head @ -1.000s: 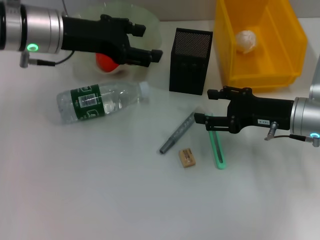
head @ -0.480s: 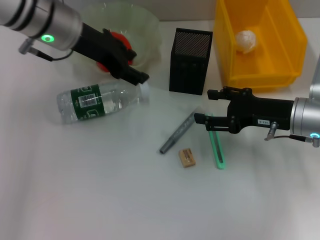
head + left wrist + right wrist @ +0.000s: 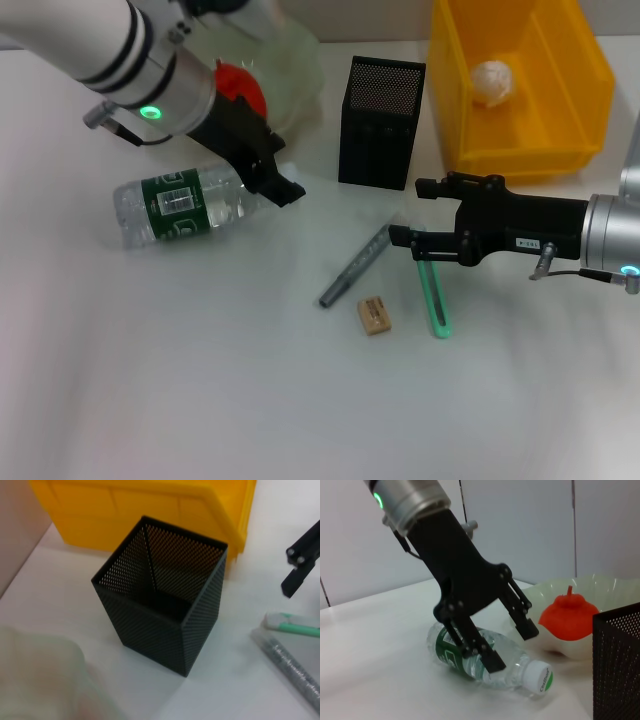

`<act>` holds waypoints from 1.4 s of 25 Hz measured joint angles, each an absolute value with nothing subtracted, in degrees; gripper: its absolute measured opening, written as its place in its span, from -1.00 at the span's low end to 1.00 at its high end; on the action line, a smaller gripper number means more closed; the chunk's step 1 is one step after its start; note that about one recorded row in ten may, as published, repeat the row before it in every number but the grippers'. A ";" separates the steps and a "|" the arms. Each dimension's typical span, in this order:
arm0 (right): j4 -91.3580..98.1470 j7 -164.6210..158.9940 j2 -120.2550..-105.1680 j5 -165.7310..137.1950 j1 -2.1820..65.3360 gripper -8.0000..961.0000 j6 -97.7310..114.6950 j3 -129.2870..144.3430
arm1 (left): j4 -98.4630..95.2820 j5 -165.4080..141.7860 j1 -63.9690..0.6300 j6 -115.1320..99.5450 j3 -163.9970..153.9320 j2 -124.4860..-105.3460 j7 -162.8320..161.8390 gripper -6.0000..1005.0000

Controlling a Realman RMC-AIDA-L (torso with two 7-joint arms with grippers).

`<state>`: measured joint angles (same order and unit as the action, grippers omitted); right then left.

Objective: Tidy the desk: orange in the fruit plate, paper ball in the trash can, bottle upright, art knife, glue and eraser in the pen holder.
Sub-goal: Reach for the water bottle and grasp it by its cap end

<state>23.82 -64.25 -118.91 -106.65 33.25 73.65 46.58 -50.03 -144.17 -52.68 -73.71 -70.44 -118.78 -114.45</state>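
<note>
My left gripper (image 3: 280, 185), fingers spread wide, straddles the neck of the bottle (image 3: 185, 205), which lies on its side beside the fruit plate (image 3: 295, 60), cap toward the pen holder (image 3: 380, 122).

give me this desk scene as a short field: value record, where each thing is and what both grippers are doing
orange: in the fruit plate
paper ball: in the trash can
bottle: lying on its side on the desk
left gripper: open, fingers either side of the bottle's neck end
pen holder: upright, looks empty in the left wrist view
eraser: on the desk, beside the grey stick
green art knife: on the desk
right gripper: over the knife's top end
</note>
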 joint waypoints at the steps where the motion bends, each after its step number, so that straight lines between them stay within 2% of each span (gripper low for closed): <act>1: 23.82 -64.25 -118.91 -106.65 33.25 0.66 73.65 46.58 | -49.45 -144.19 -52.75 -72.96 -70.96 -118.80 -114.48 0.34; 35: 23.81 -65.00 -118.91 -106.43 33.66 0.66 73.66 46.41 | -42.33 -144.86 -52.82 -56.35 -85.05 -119.18 -115.22 0.16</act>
<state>23.81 -65.00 -118.91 -106.43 33.66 73.66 46.41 -42.33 -144.86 -52.82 -56.35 -85.05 -119.18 -115.22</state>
